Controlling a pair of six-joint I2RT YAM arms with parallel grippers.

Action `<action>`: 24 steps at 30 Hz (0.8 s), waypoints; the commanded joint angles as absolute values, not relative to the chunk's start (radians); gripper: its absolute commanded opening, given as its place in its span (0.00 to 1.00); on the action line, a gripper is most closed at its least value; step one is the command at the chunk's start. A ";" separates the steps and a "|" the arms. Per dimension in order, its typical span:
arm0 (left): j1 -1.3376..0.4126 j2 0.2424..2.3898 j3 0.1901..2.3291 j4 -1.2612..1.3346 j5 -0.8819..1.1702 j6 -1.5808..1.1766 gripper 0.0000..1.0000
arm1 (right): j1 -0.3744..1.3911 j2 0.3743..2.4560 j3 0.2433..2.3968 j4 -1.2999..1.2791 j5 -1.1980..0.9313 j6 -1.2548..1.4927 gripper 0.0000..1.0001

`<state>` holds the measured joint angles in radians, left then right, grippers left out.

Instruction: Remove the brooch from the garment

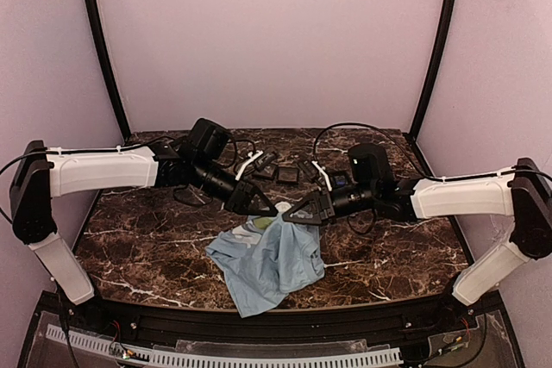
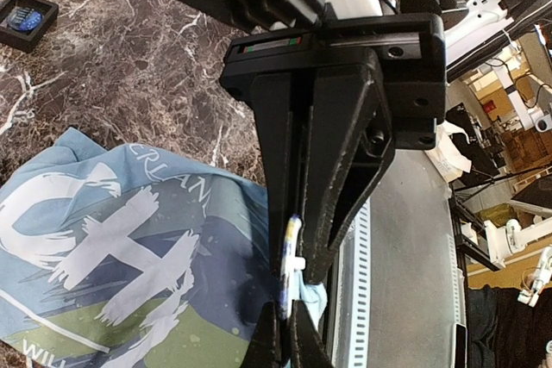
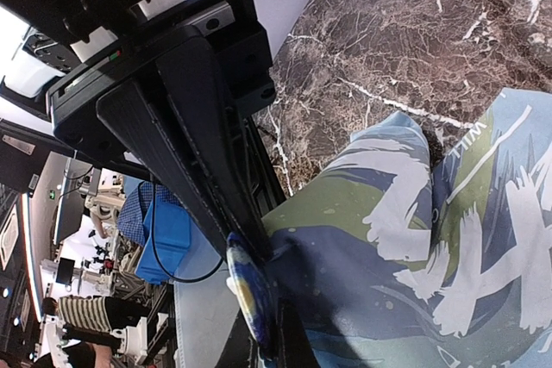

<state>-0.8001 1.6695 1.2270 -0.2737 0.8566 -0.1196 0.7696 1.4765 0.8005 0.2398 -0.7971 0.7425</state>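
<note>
Dark marble tabletop (image 1: 147, 239) from above: we see the pale blue shirt (image 1: 267, 265) lying near the front edge. The left gripper (image 1: 261, 206) and right gripper (image 1: 299, 211) meet tip to tip over its far edge. At the left wrist, the fingers are clenched on the brooch (image 2: 292, 243), seen edge-on against the cloth. At the right wrist, the jaws look pressed together at the brooch's rim; whether they pinch it or the cloth, we cannot tell.

Top camera stood high at the near side, looking down over the whole worktop (image 1: 129, 239). Wrist cameras looked closely along the left pincer (image 2: 285, 333) and right pincer (image 3: 266, 340). All three shared the shirt (image 1: 267, 260).
</note>
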 commanded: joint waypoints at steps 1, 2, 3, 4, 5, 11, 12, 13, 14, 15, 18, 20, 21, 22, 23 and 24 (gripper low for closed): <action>-0.839 1.587 1.225 -0.261 0.982 -0.074 0.01 | 0.710 1.532 0.811 0.103 -0.648 0.761 0.03; -0.839 1.589 1.226 -0.261 0.979 -0.075 0.01 | 0.710 1.531 0.819 0.090 -0.649 0.740 0.04; -0.839 1.591 1.228 -0.262 0.972 -0.080 0.01 | 0.710 1.525 0.825 0.076 -0.649 0.719 0.05; -0.839 1.595 1.229 -0.262 0.965 -0.085 0.01 | 0.710 1.519 0.830 0.064 -0.650 0.697 0.06; -0.838 1.597 1.231 -0.266 0.947 -0.089 0.01 | 0.710 1.509 0.834 0.054 -0.651 0.674 0.07; -0.827 1.637 1.258 -0.323 0.849 -0.090 0.01 | 0.710 1.411 0.848 0.021 -0.683 0.571 0.21; -0.824 1.644 1.260 -0.325 0.842 -0.093 0.01 | 0.710 1.388 0.848 0.019 -0.696 0.557 0.25; -0.818 1.648 1.263 -0.327 0.829 -0.098 0.01 | 0.711 1.374 0.848 0.015 -0.708 0.546 0.28; -0.816 1.650 1.263 -0.329 0.824 -0.100 0.01 | 0.712 1.362 0.850 0.012 -0.719 0.534 0.32; -0.814 1.651 1.264 -0.330 0.818 -0.103 0.01 | 0.712 1.350 0.848 0.009 -0.727 0.526 0.35; -0.811 1.651 1.263 -0.326 0.818 -0.107 0.01 | 0.712 1.310 0.827 0.032 -0.723 0.527 0.44; -0.811 1.650 1.261 -0.322 0.826 -0.107 0.01 | 0.712 1.298 0.817 0.048 -0.712 0.535 0.47; -0.811 1.649 1.260 -0.320 0.830 -0.108 0.01 | 0.713 1.301 0.816 0.049 -0.709 0.535 0.47; -0.811 1.648 1.259 -0.315 0.836 -0.109 0.01 | 0.715 1.307 0.816 0.050 -0.711 0.535 0.47; -0.811 1.648 1.258 -0.314 0.840 -0.110 0.01 | 0.719 1.314 0.818 0.052 -0.714 0.535 0.47; -0.811 1.648 1.258 -0.313 0.845 -0.111 0.01 | 0.725 1.321 0.820 0.054 -0.715 0.532 0.47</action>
<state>-0.8135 1.6695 1.2427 -0.3130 0.8238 -0.1104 0.7132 1.3087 0.8322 0.0372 -0.7315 0.5499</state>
